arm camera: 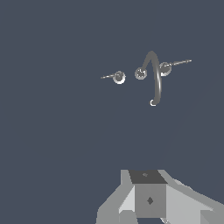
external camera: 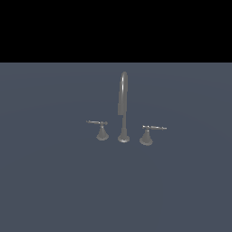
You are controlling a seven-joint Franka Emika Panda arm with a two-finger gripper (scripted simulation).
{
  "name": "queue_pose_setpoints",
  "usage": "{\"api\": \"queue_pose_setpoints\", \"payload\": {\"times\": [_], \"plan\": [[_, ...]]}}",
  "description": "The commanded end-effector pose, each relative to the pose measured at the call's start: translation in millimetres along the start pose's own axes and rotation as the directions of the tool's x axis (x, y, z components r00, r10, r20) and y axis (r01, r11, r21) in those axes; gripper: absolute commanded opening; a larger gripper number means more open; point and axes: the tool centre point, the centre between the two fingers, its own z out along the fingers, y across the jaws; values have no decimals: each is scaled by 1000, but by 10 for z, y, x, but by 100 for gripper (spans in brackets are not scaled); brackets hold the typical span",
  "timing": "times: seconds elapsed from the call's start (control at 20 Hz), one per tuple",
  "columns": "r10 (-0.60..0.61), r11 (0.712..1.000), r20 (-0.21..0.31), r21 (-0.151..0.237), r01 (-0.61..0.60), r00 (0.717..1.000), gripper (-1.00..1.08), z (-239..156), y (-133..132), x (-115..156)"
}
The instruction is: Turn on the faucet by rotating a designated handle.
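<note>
The faucet stands on the grey-blue floor, with a tall arched spout on a small round base. The handle, the smaller and dimmer one, is on the exterior view's left of the spout, and its thin lever points away from the spout. The brighter twin handle is on the exterior view's right. The wrist view shows the faucet from above, with the handle and the twin either side. Only grey parts of my gripper show, far from the faucet. Its fingertips are out of frame.
A flat grey-blue surface stretches all around the faucet. A black band fills the top of the exterior view. My arm does not show in the exterior view.
</note>
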Motion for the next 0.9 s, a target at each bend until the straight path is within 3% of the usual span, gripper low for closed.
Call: {"api": "queue_pose_setpoints", "payload": {"times": [0.0, 0.4, 0.6, 0.85], "plan": [[74, 997, 16, 19, -75, 997, -100, 148, -102, 163], [318, 946, 60, 41, -321, 946, -100, 689, -376, 649], [439, 896, 73, 35, -443, 895, -100, 995, -481, 873], [583, 810, 72, 21, -586, 809, -100, 1400, -576, 1134]]}}
